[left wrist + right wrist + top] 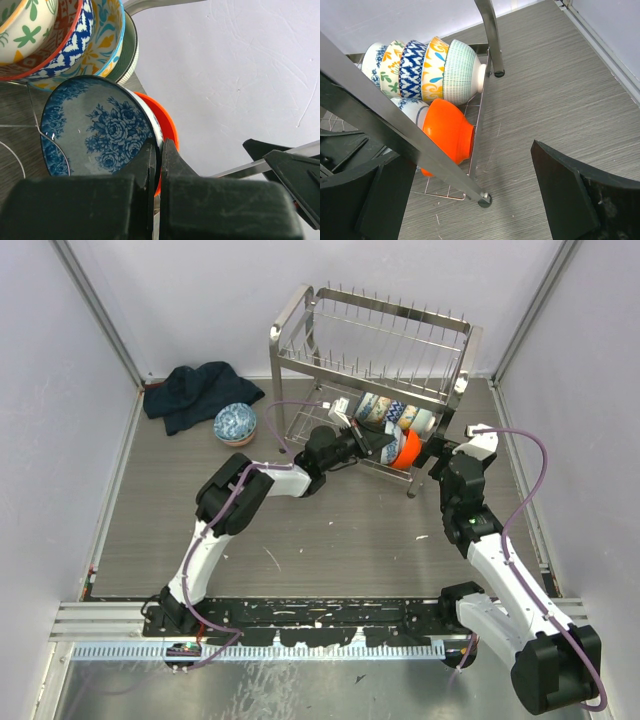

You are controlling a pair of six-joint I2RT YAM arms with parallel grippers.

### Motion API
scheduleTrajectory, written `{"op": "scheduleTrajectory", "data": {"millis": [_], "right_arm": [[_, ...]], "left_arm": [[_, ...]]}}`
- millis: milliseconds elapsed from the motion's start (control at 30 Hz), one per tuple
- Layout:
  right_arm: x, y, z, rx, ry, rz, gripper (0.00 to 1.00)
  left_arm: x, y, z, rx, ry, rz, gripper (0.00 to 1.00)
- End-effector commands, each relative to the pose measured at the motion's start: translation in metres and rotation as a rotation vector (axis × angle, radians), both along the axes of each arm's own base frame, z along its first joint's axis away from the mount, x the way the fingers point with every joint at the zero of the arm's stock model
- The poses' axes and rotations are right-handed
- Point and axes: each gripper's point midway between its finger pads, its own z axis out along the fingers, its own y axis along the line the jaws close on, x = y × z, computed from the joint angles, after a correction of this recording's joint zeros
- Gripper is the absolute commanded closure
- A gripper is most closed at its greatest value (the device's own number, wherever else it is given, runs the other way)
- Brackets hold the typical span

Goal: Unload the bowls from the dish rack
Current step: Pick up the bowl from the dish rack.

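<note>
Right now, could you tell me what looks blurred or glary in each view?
Left wrist: blue floral bowl sharp with a small glint, dark fingers on its rim soft. Right wrist: near rack bar blurred, orange bowl crisp. Top view: even light, faint shadows on the table.

You have a grey wood-grain surface [340, 530] carrying the two-tier wire dish rack [275, 348] at the back, a crumpled dark blue cloth [195, 390] back left, and a blue patterned bowl [235, 424] just beside that cloth.
</note>
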Motion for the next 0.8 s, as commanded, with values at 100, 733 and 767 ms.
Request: {"op": "scheduleTrajectory", "data": {"millis": [100, 733, 767], "right_arm": [[0.003, -0.023, 0.024, -0.001, -0.071, -0.113, 0.00], [0.004, -0.022, 0.023, 0.000, -0.067, -0.109, 0.00], [0.004, -0.023, 0.022, 0.000, -0.065, -0.110, 0.00]], "left_arm": [[-0.003, 0.011, 0.057, -0.062, -0.066, 0.012, 1.00], [-0.003, 0.007, 0.068, -0.130, -0.083, -0.016, 1.00], [-0.003, 0.006, 0.067, -0.131, -0.081, -0.019, 1.00]]}}
